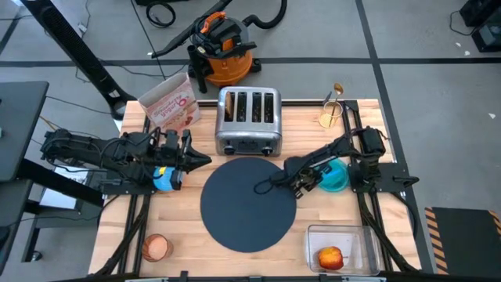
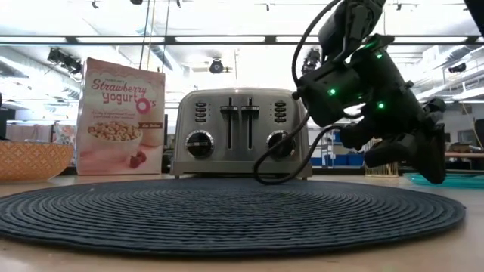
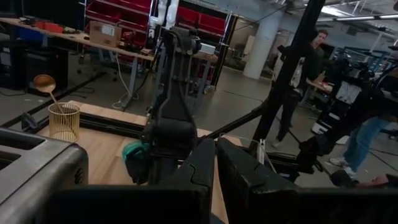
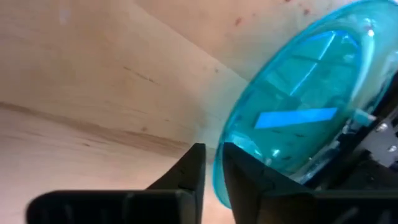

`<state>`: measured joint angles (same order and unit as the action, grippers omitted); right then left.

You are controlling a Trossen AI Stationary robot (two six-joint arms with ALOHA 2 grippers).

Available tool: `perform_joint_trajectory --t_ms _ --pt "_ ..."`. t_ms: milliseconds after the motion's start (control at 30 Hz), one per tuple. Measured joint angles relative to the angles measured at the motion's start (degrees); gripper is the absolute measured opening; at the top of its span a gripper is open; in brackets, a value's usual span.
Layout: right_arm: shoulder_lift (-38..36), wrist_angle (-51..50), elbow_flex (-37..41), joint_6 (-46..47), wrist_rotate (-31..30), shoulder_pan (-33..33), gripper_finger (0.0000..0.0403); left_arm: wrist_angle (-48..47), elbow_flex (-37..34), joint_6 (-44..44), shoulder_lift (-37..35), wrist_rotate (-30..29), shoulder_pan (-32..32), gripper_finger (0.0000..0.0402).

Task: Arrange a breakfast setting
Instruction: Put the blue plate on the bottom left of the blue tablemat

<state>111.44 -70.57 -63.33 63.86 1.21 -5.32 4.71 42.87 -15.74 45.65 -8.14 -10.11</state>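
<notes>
- Round mat (image 1: pixel 249 204) laid flat at the counter's middle, bare on top: nothing of the setting placed on it yet, so judged barely begun.
- Blue plate (image 1: pixel 337 177) lying just right of the mat, with the right hand (image 1: pixel 300 186) low at its near-left rim; in the right wrist view, fingers (image 4: pixel 186 171) nearly together either side of the plate's edge (image 4: pixel 298 118), apparently nipping it — judged the step in hand.
- Small blue bowl (image 1: pixel 164 179) left of the mat, under the left hand (image 1: pixel 188 154), hovering with fingers (image 3: pixel 186 180) pressed close, grasping nothing.
- Copper cup (image 1: pixel 156 247) at the near-left corner; apple (image 1: pixel 331 257) in a clear tray (image 1: pixel 316 235) at the near right; spoon (image 1: pixel 337 92) standing in a wire holder (image 1: pixel 329 114) at the far right.
- Toast in the toaster's leftmost slot; toaster (image 1: pixel 249 119) beyond the mat, cereal box (image 1: pixel 168 103) to its left.
- Left to do: plate, bowl, cup, spoon, apple and toast all to be set.
- Pale wood counter (image 1: pixel 180 227); grey floor, an orange shop vacuum (image 1: pixel 223 51) behind; shelving and people standing farther off.
</notes>
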Motion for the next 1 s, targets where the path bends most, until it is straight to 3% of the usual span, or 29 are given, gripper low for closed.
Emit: perform_joint_trajectory --t_ms 200,467,767,1000 --pt "0.0 0.1 0.0 0.3 -0.1 0.6 0.0010 0.0 0.0 -0.1 0.0 0.0 0.0 0.0027" --pt "0.0 -1.8 -2.5 1.1 0.2 -0.4 0.0009 -0.2 0.0 -0.1 0.0 0.0 0.0 0.0027" --pt "0.0 -12.8 -18.5 -1.2 -3.6 -6.0 0.0005 -0.2 0.0 -1.5 0.0 0.0 -0.1 0.0027" --pt "-0.1 -10.6 -30.0 -17.2 -4.7 -12.5 0.0005 -2.1 0.0 -4.9 0.1 0.0 -0.1 0.0027"
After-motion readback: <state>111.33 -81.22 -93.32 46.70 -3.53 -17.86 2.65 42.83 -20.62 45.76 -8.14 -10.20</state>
